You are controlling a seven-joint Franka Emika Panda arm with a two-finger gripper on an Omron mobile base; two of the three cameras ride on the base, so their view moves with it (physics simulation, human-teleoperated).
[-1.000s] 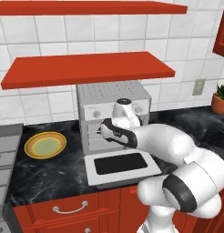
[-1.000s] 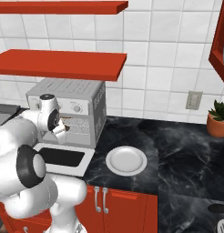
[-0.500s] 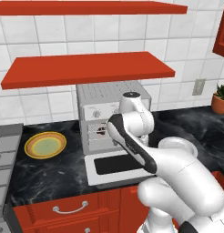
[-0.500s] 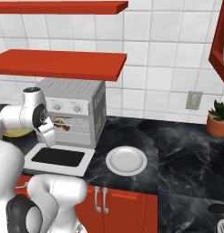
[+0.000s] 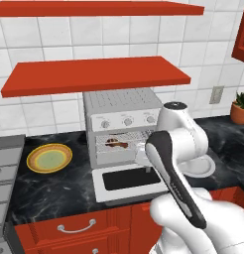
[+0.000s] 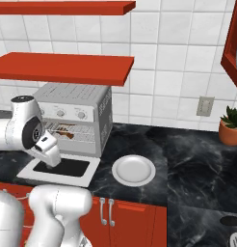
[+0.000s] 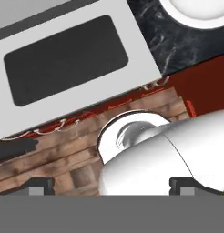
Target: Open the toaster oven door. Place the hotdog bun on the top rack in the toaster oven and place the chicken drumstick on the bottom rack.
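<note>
The boxy silver-grey toaster oven [image 5: 123, 106] with three round knobs stands on the black marbled counter [image 5: 49, 191] under the lower red shelf [image 5: 96, 74]. Its white-framed door with the black glass window [image 5: 130, 179] lies folded down flat in front of it, fully open. Inside the cavity a small brown piece, apparently the chicken drumstick [image 5: 116, 143], rests on a silver wire rack [image 5: 125, 144]; which level that rack is cannot be told. In the right base view the same brown piece [image 6: 66, 131] sits on the wire grid behind the arm's wrist. The gripper [image 6: 49, 158] hangs just in front of the oven mouth, above the open door and pointing down, near the drumstick but apart from it. Only its two dark fingertips [image 7: 38, 185] show at the hand view's edges, spread wide with nothing between them. A round yellow plate [image 5: 49, 158] lies left of the oven, a round white plate [image 6: 134, 170] to its right
</note>
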